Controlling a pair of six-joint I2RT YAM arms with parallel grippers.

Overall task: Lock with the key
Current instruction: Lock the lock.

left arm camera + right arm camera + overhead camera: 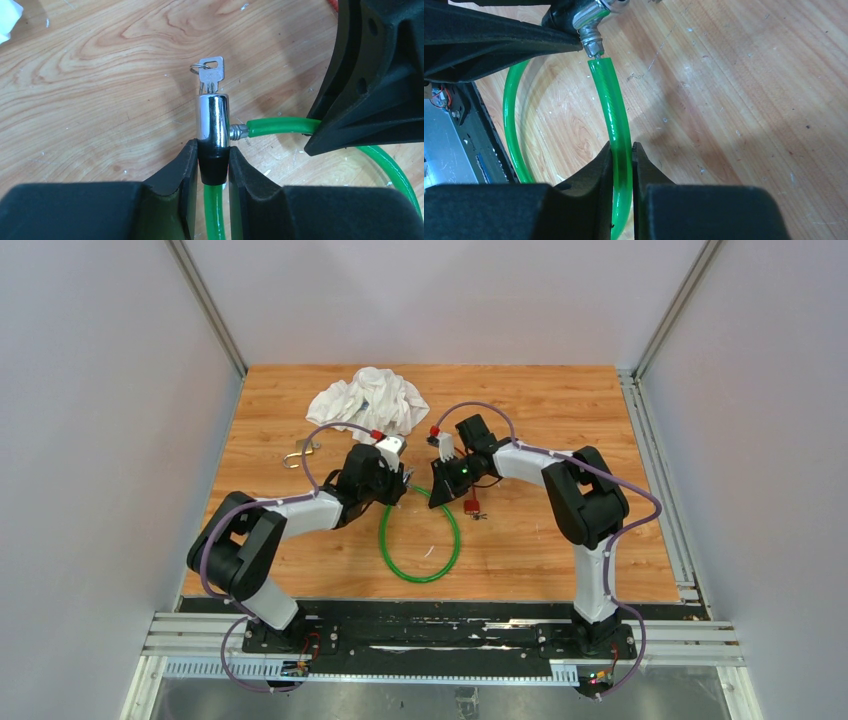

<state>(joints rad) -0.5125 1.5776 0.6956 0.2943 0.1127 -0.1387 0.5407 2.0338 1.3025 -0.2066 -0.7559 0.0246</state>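
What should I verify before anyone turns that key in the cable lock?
1. Clamp of left fingers on lock barrel, at its black end: ok.
2. Inserted key sits in the barrel's top: ok.
3. Hold of right fingers on green cable: ok.
4. Seating of metal pin in the barrel's side: looks entered; fully home, cannot tell.
5. Free arm to turn the key: not ok, both are holding.

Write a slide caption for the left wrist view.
Left tool grips the lock barrel, key in its end, green cable joining its side.
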